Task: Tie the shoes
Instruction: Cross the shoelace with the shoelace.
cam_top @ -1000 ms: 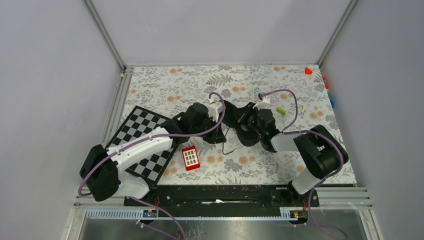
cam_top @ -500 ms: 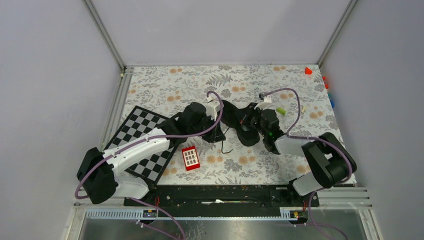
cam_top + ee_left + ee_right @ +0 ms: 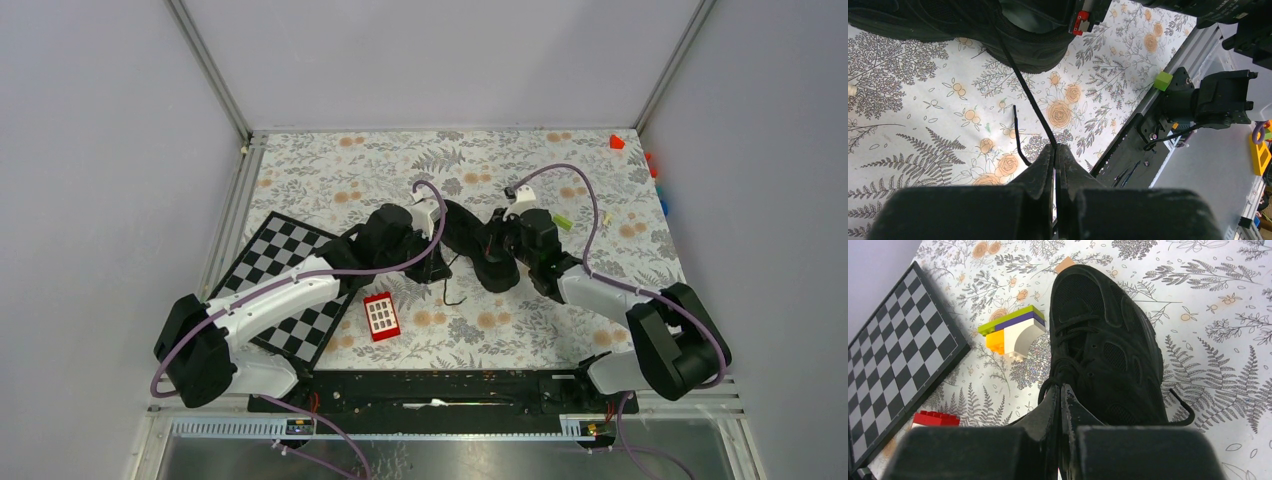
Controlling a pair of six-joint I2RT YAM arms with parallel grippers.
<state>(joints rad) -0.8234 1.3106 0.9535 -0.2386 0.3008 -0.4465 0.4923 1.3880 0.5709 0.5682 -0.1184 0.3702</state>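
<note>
The black shoe lies mid-table between both arms; its toe points away in the right wrist view. My left gripper is shut on a thin black lace that runs taut up to the shoe. In the top view that gripper sits at the shoe's left side. My right gripper is shut on a lace loop at the shoe's tongue, and it hangs over the shoe's right side. A loose lace end rests on the floral cloth.
A chessboard lies at the left, with a red brick beside it. A stack of green, purple, orange and white blocks sits left of the shoe. A green block and a red block lie toward the back right.
The right arm's elbow has swung out to the right and its wrist has turned a little. The left arm has barely moved. Both grippers stay shut.
</note>
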